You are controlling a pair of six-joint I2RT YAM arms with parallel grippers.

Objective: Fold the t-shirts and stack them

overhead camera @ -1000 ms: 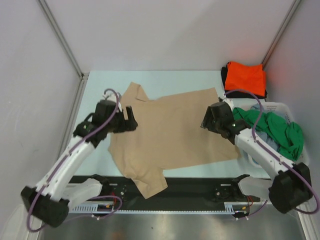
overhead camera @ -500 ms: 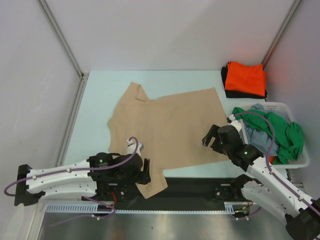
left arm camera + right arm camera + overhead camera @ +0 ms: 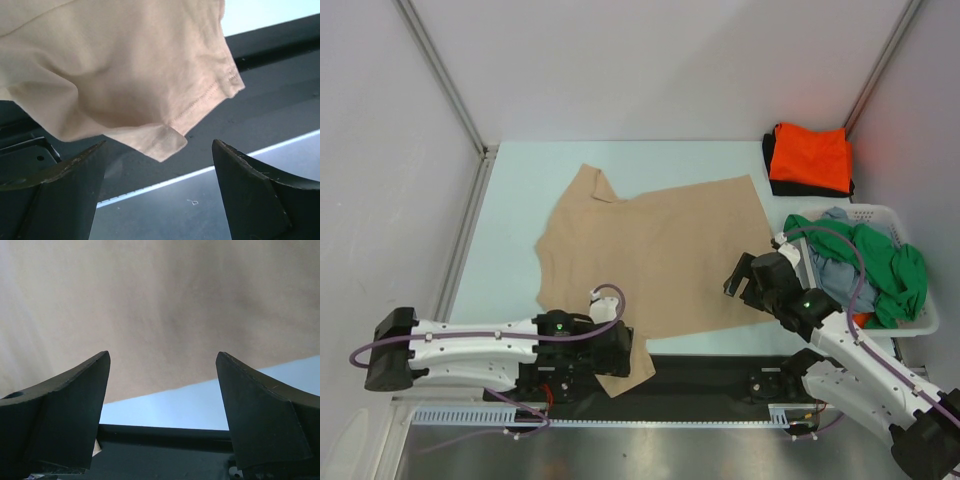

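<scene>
Looking down from the top camera, the tan t-shirt (image 3: 650,255) lies spread flat on the desk (image 3: 515,220), its near sleeve (image 3: 630,372) spilling over the front edge beside the low left pincer (image 3: 618,345), while the right pincer (image 3: 740,275) sits at the shirt's right hem and a folded orange t-shirt (image 3: 810,157) waits in the far corner. From the left wrist, that pincer stands wide and empty, the sleeve drooping just ahead of the gap; I judge it should advance until the stitched edge lies between the fingers (image 3: 60,190) before closing. From the right wrist, the pincer is equally wide over cloth, holding nothing; best to drop low and pinch only the hem, both arms together
</scene>
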